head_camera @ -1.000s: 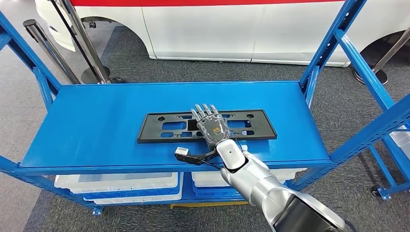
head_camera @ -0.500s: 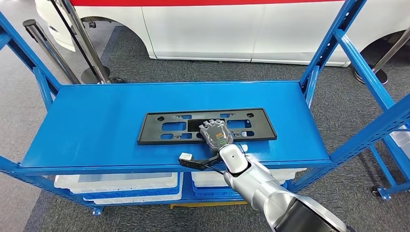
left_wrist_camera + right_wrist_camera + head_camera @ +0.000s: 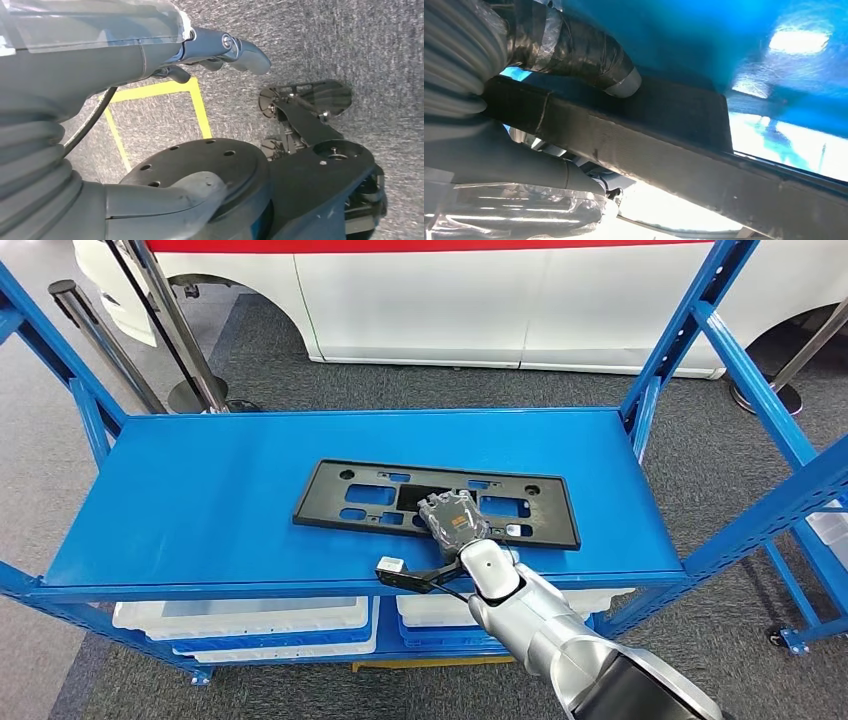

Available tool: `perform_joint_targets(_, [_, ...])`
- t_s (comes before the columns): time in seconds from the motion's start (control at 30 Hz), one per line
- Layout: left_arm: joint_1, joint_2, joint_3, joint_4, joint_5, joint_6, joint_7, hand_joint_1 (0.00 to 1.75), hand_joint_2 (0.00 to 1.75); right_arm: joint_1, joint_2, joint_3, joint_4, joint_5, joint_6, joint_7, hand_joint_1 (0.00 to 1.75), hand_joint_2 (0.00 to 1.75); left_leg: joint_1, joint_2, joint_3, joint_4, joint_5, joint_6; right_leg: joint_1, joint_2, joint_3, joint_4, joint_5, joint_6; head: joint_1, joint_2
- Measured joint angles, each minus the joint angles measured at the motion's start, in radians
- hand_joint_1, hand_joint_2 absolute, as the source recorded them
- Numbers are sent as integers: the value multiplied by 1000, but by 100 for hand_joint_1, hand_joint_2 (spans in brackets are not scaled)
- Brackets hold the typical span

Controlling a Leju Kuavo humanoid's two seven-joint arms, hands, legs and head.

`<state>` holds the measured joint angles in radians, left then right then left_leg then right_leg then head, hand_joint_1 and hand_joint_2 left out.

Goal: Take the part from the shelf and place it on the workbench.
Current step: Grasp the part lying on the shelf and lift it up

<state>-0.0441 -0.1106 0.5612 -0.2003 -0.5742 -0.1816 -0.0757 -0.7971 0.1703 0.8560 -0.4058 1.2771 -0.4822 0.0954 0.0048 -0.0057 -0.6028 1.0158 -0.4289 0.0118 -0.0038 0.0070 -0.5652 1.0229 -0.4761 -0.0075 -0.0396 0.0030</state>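
Part: a flat black rectangular plastic plate with cut-out slots and holes (image 3: 437,503) lies on the top blue metal shelf (image 3: 200,510), in the centre of the head view, slightly tilted so its right end sits nearer the front edge.
Right hand: the grey many-fingered right hand (image 3: 453,519) rests on the near edge of the plate, lower centre of the frame, fingers curled down over it. In the right wrist view the thumb (image 3: 574,52) presses against the plate's dark edge (image 3: 664,145), so the hand grips the plate.
Right arm: the silver arm (image 3: 540,625) enters from the lower right of the head view.
Left hand: in the left wrist view the left hand (image 3: 220,50) sits at the upper centre, above grey carpet, fingers bent and close together with nothing in them.
Surroundings: white plastic bins (image 3: 240,620) sit under the shelf; a white car body (image 3: 500,300) fills the top of the frame.
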Motion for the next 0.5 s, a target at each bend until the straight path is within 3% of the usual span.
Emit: perform_joint_targets(0.5, [0,0,29,0,19,-32,23,0,175,1,-6,-19,0,14,1,-13,175,175,0,0,0,0,0,0,0,0,0,0,0,0,0,0])
